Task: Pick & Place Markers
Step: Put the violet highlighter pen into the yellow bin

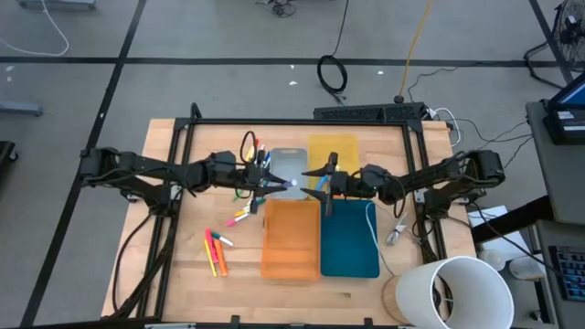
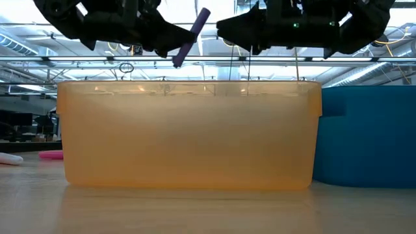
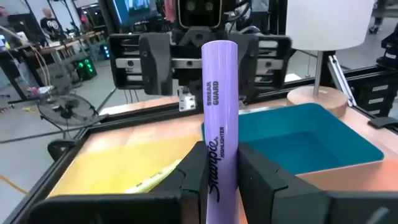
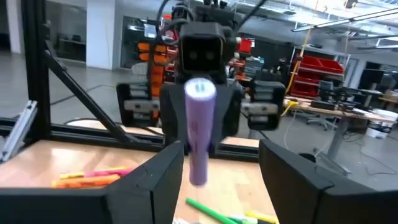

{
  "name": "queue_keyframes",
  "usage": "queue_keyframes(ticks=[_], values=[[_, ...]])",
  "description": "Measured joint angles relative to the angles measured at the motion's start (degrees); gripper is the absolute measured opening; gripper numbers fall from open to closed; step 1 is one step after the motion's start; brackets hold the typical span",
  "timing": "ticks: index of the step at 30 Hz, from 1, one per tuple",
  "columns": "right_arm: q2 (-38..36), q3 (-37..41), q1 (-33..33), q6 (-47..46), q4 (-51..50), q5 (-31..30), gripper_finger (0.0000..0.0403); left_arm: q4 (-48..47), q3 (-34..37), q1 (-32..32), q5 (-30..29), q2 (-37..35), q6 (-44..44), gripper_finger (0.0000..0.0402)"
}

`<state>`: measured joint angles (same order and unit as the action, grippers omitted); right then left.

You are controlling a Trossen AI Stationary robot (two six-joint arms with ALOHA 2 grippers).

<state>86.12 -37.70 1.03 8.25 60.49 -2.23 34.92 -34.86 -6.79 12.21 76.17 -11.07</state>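
My left gripper (image 1: 272,183) (image 3: 221,163) is shut on a purple highlighter (image 3: 219,93) (image 2: 190,38) and holds it out over the trays at mid-table. My right gripper (image 1: 311,183) (image 4: 221,152) faces it, open. Its two fingers stand short of the highlighter's free end (image 4: 199,168) without touching. More markers lie on the wood left of the orange tray (image 1: 216,251) (image 1: 239,217). Others lie by the grey tray's far-left corner (image 1: 252,155), and a yellow one lies in the yellow tray (image 3: 149,180). My left gripper pinches the purple highlighter between its two fingers at the printed part of the barrel near its back end (image 3: 217,174). The fingers lie steeply across the barrel, which sticks out past their tips toward the right gripper. It is lifted clear above the trays, tilted upward.
Four trays sit at mid-table: grey (image 1: 288,164), yellow (image 1: 336,148), orange (image 1: 291,247) and teal (image 1: 352,247). A white cord (image 1: 372,228) crosses the teal tray's right side. A large white cylinder (image 1: 457,292) stands at the near right corner. Black frame bars border the table.
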Motion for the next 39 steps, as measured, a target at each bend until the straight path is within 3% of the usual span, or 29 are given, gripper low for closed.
queue_keyframes(ticks=[14, 22, 33, 39], values=[[4.4, -7.4, -1.3, -1.8, -7.0, 1.1, 0.0197, 5.0, -0.4, 0.5, 1.0, 4.1, 1.3, 0.0063], [10.4, -11.7, -1.5, -1.1, -4.8, 3.0, 0.0197, 4.8, -0.4, 0.5, 1.6, 4.1, 2.2, 0.0063], [8.6, -12.0, -1.5, 0.2, -7.7, 3.6, 0.0196, 3.6, -0.4, 0.5, 1.9, 4.1, 2.4, 0.0066], [8.8, -12.0, -1.5, 1.2, -9.2, 0.7, 0.0195, 3.6, -0.4, 0.9, 1.8, 4.1, 2.2, 0.0066]])
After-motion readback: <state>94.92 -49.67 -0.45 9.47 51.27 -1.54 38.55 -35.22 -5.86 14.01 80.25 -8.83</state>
